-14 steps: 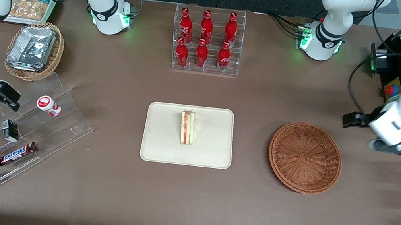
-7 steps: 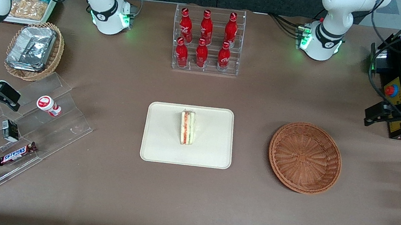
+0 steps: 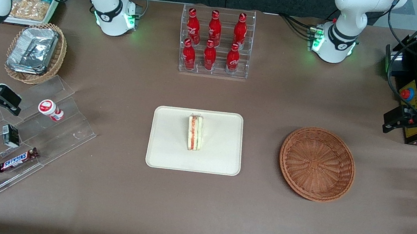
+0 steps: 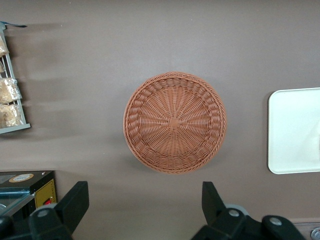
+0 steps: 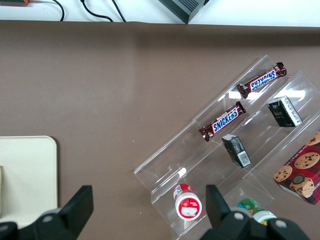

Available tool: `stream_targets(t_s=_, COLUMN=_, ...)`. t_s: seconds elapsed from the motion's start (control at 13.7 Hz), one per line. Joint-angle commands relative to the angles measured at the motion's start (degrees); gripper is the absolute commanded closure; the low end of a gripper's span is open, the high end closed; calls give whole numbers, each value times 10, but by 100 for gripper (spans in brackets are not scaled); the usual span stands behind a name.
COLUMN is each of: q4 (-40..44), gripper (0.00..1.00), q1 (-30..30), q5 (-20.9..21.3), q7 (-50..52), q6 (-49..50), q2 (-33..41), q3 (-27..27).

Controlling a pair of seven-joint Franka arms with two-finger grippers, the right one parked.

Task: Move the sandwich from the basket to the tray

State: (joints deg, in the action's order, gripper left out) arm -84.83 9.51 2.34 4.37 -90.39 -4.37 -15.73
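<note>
We see the sandwich lying on the tray, near its middle. The basket sits apart from the tray, toward the working arm's end. Our gripper hangs high above the table, near the basket's rim, fingers spread wide, holding nothing.

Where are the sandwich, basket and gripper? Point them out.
sandwich [image 3: 194,132]: front view, its striped filling edge.
basket [image 4: 174,122]: left wrist view, centre of its woven floor.
gripper [image 4: 144,203]: left wrist view, open, midway between fingertips.
</note>
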Motion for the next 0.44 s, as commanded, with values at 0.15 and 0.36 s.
stream_targets(t_s=0.15, q4=19, gripper=0, q1=-78, q5=6, q7=-3, q6=5, q2=-11, q3=76)
stream_targets(t_s=0.36, q4=19, gripper=0, q1=-79, q5=4, q7=-4, q6=8, q2=-11, q3=83)
